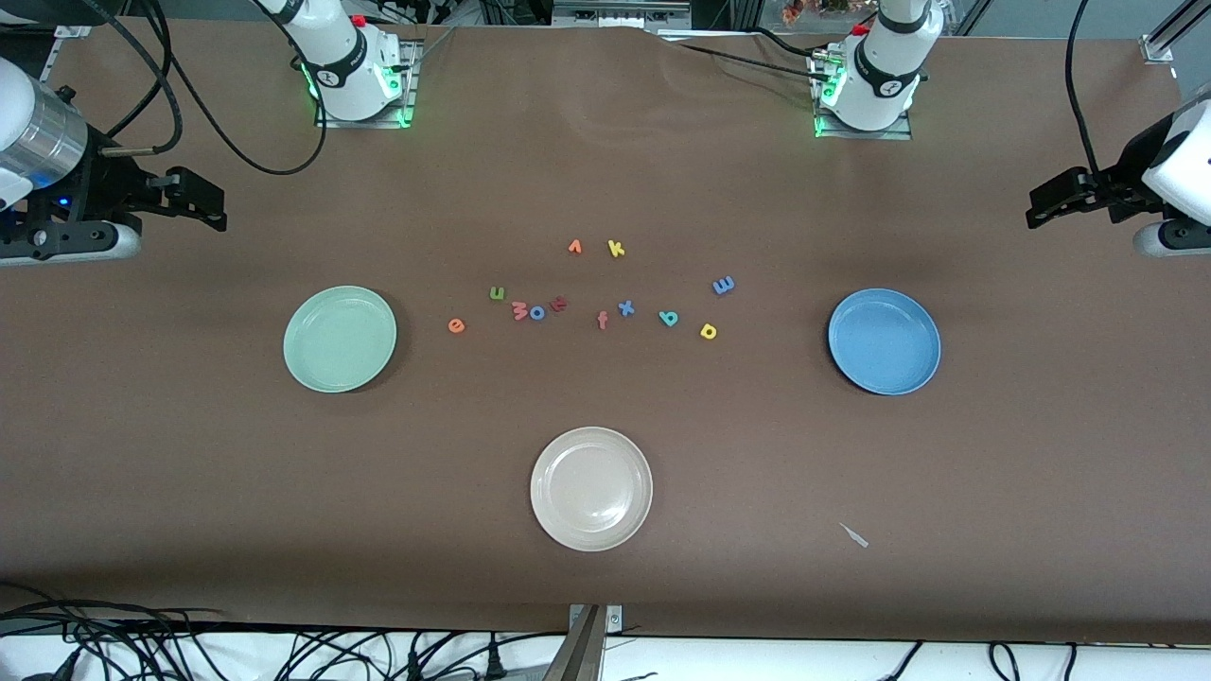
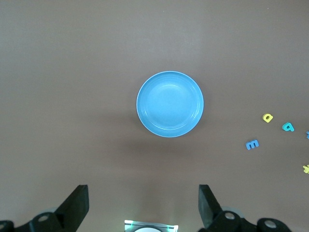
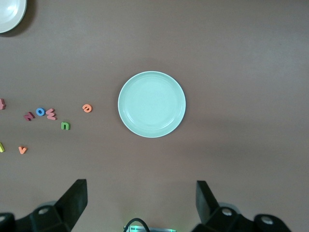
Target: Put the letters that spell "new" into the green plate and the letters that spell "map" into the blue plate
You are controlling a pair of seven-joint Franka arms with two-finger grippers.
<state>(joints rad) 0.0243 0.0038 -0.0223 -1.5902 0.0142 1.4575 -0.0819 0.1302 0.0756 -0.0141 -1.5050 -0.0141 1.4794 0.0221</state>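
Mid-frame in the front view, a loose scatter of small foam letters sits on the brown table, between the two coloured plates.

Green plate sits left of centre in that frame, toward the right arm's end, nothing in it. Blue plate mirrors it right of centre, toward the left arm's end, also bare. White plate sits lower centre, nearer the front camera than the letters.

"new" letters: orange e closest to the green plate, green n just above it in the frame, pinkish-red w touching a blue o.

"map" letters: blue m, teal letter and yellow letter clustered on the blue-plate side of the scatter.

Extras: reddish f, blue x, yellow k and an orange v at the top of the cluster.

Right gripper hangs at the far left edge of the frame, high over the table; fingers spread wide, nothing between them. Left gripper hangs at the far right edge, fingers likewise spread and empty. Each wrist view looks straight down on its own plate.
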